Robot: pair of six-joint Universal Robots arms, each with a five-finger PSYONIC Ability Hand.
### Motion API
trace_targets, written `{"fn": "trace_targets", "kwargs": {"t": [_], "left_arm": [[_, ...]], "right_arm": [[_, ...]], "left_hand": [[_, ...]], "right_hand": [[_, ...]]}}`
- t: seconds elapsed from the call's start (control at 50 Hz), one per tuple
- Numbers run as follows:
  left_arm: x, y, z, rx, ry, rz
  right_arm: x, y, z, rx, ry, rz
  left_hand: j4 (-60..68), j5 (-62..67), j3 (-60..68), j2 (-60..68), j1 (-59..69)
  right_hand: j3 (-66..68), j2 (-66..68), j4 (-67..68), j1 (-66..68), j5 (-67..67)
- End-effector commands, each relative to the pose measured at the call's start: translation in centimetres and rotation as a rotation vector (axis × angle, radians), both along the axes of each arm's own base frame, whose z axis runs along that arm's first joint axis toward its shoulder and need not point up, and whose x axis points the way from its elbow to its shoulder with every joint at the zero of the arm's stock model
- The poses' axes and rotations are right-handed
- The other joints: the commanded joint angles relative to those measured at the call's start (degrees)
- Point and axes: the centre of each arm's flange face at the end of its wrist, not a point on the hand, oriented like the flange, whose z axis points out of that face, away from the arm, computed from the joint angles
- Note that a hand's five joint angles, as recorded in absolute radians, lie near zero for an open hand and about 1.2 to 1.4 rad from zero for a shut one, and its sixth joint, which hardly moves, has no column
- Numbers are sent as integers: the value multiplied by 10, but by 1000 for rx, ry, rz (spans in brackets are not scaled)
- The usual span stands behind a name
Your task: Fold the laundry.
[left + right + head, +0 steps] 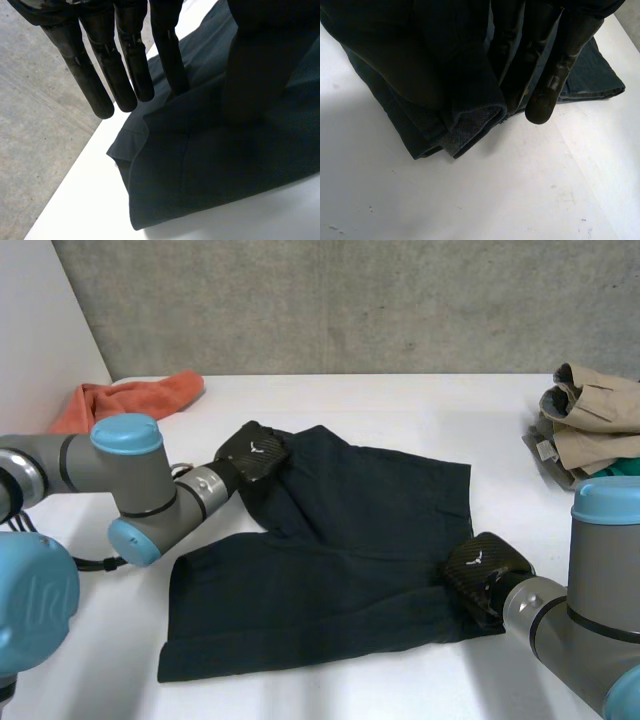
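Note:
Dark navy shorts [350, 540] lie spread on the white table [420, 400]. My left hand [253, 452] is at their far left corner. In the left wrist view its fingers [100, 70] are straight; most reach past the cloth's edge, one fingertip rests on the shorts [225, 165], and the thumb lies on the cloth beside it. My right hand [485, 570] sits at the near right edge of the shorts. In the right wrist view its fingers [560, 65] are curled round a bunched fold of the dark cloth [445, 100], lifted a little off the table.
An orange cloth [130, 400] lies crumpled at the far left of the table. A pile of beige garments [595, 415] with a teal piece [620, 470] under it sits at the right edge. A grey wall stands behind the table.

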Motion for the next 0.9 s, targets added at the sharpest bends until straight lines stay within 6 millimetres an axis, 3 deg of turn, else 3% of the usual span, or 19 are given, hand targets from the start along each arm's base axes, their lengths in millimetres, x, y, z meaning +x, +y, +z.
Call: {"fn": "trace_targets", "kwargs": {"t": [0.02, 0.2, 0.3, 0.4, 0.46, 0.52, 0.7, 0.82, 0.88, 0.9], "left_arm": [[-2, -5, -11, 1, 0, 4], [4, -9, -18, -1, -28, 77], [8, -9, -17, -29, -41, 105], [22, -18, -2, -89, -30, 169], [26, -17, 4, -124, -15, 181], [27, -16, 4, -135, -8, 187], [27, -15, -5, -118, -17, 181], [26, -15, -13, -108, -22, 176], [26, -14, -14, -103, -24, 175], [26, -14, -15, -102, -24, 176]], "right_arm": [[0, 0, 0, 0, -2, -1], [0, -1, 0, -7, -5, -1], [0, -1, 0, -6, -5, -1], [0, 1, -1, -3, -3, 0], [0, 1, -2, -1, -3, 0], [0, 1, -2, -2, -3, 2], [1, 1, -2, 0, -2, 4], [0, 2, -4, 6, 0, 4], [0, 1, -4, 8, 1, 2], [0, 1, -5, 10, 1, 1]], "left_hand": [[84, 87, 84, 83, 77], [281, 283, 281, 280, 274], [282, 285, 283, 281, 276], [267, 270, 268, 266, 261], [133, 136, 133, 132, 126], [84, 87, 84, 83, 77], [112, 115, 113, 111, 106], [62, 65, 62, 61, 55], [92, 95, 92, 91, 85], [164, 167, 164, 163, 157]], "right_hand": [[118, 129, 118, 248, 131], [118, 129, 118, 248, 131], [118, 129, 118, 248, 131], [118, 129, 118, 248, 131], [118, 129, 118, 248, 131], [118, 129, 118, 248, 131], [118, 129, 118, 248, 131], [118, 129, 118, 248, 131], [118, 129, 118, 248, 131], [118, 129, 118, 248, 131]]}}
